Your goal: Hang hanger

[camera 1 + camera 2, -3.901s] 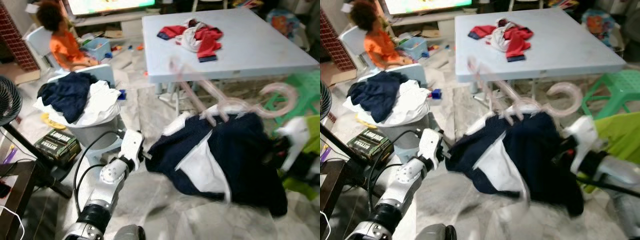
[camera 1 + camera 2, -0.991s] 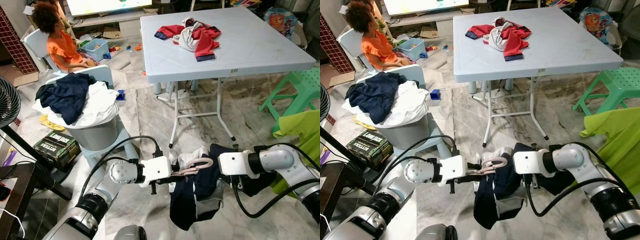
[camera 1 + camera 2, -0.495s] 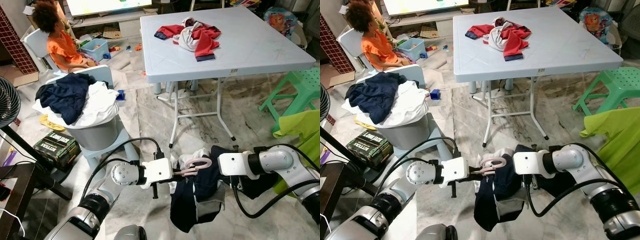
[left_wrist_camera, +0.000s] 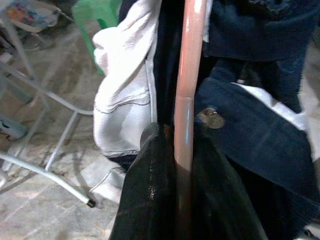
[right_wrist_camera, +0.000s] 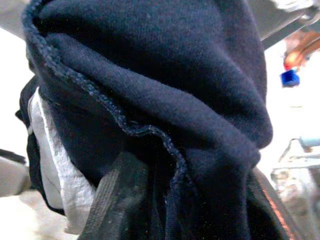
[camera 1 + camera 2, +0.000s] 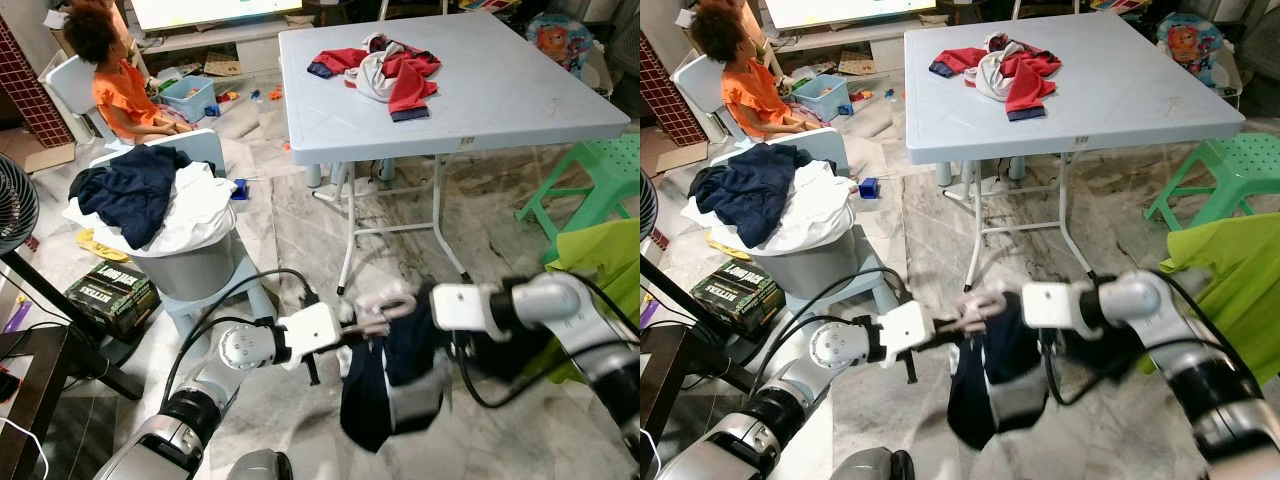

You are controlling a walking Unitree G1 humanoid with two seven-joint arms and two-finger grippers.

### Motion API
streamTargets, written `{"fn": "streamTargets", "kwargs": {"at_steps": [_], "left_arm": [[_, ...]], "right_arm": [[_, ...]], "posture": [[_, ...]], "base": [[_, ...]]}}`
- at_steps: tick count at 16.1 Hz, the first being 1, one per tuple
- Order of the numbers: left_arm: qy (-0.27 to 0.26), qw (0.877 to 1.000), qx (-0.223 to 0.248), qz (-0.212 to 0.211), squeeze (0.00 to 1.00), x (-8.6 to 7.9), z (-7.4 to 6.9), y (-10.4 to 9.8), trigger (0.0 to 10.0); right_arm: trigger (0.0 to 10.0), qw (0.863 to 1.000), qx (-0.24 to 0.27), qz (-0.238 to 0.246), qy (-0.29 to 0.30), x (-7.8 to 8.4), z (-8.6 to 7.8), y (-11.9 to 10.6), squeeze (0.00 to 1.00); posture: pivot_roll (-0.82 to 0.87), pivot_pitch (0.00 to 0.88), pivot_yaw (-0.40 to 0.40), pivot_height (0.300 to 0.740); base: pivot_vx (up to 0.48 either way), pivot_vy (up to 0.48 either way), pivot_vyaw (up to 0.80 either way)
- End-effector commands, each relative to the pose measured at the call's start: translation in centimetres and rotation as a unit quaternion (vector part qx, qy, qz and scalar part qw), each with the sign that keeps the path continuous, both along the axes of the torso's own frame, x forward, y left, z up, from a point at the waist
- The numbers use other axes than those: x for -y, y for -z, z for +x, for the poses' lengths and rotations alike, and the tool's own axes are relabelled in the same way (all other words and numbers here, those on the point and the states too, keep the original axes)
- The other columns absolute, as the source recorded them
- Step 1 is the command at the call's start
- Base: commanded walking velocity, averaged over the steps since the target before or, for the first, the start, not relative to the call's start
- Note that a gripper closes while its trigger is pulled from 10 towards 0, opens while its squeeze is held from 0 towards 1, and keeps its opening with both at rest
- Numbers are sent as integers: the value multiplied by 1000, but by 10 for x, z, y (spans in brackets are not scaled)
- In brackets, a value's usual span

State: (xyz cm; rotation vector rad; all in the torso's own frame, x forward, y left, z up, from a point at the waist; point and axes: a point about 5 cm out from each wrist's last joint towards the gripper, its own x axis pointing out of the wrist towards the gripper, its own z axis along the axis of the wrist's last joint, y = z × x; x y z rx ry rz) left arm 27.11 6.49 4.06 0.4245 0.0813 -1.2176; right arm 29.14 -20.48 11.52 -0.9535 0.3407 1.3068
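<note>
Pink hanger [image 6: 383, 306], draped with a navy-and-white garment [image 6: 390, 385], sits clamped in the left gripper [image 6: 352, 328] fingers while the right gripper [image 5: 175, 200] fingers pinch the cloth; carrying it to a rail seems next.

Clothes [image 6: 378, 68] on table [image 6: 520, 100] (behind garment [image 6: 385, 385])

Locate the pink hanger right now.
In the left eye view, the hanger is low centre, between the left tool and right tool, below the table.
</note>
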Motion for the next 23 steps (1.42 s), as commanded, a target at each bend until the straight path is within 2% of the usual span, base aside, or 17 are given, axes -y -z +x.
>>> {"fn": "streamTargets", "kwargs": {"at_steps": [1, 2, 4, 6, 9, 12, 16, 18, 20, 21, 22, 23], "left_arm": [[-34, 999, 14, -34, 0, -5, 7, -8, 0], [-37, 999, 11, -32, 0, -7, 5, -6, 0], [-50, 998, 11, -38, 0, -9, 5, -5, 0], [-62, 997, 11, -44, 0, -9, 7, -5, 0], [-61, 997, 13, -46, 0, -6, 8, -6, 0], [-65, 997, 15, -44, 0, -7, 10, -7, 0], [-69, 997, 15, -42, 0, -9, 9, -5, 0], [-86, 996, 14, -37, 0, -11, 11, -3, 0], [-122, 992, 12, -43, 0, -15, 15, -4, 0], [-137, 989, 6, -52, 0, -17, 17, -4, 0], [-165, 984, -6, -68, 0, -21, 19, -4, 0], [-176, 981, -10, -77, 0, -22, 21, -5, 0]], "right_arm": [[10000, 1000, 29, -4, 9, 1, 9, -6, 1000], [10000, 997, 73, -4, 33, 2, 21, -13, 1000], [10000, 992, 114, -3, 54, 3, 30, -20, 1000], [10000, 990, 124, 14, 69, 4, 33, -20, 1000], [10000, 988, 132, 4, 78, 11, 36, -18, 1000], [10000, 980, 158, -15, 119, 27, 44, -27, 1000], [10000, 963, 204, 3, 178, 43, 55, -43, 1000], [10000, 959, 201, 13, 198, 50, 53, -41, 1000], [10000, 946, 206, 22, 251, 72, 46, -37, 1000], [10000, 943, 203, 17, 263, 79, 41, -33, 929], [10000, 936, 199, 3, 290, 93, 31, -24, 682], [10000, 933, 191, 7, 306, 99, 25, -20, 71]], "posture": [[-99, 0, 65, 740], [-98, 0, 62, 740], [-97, 0, 58, 740], [-100, 0, 57, 740], [-104, 0, 59, 740], [-108, 0, 61, 740], [-107, 0, 58, 740], [-105, 0, 59, 740], [-100, 0, 53, 740], [-97, 0, 51, 740], [-102, 0, 55, 740], [-105, 0, 59, 740]], "base": [[0, 0, 0], [0, 0, 0], [0, 0, 0], [0, 0, 0], [0, 0, 0], [0, 0, 0], [0, 0, 0], [0, 0, 0], [0, 0, 0], [0, 0, 0], [0, 0, 0], [0, 0, 0]]}}
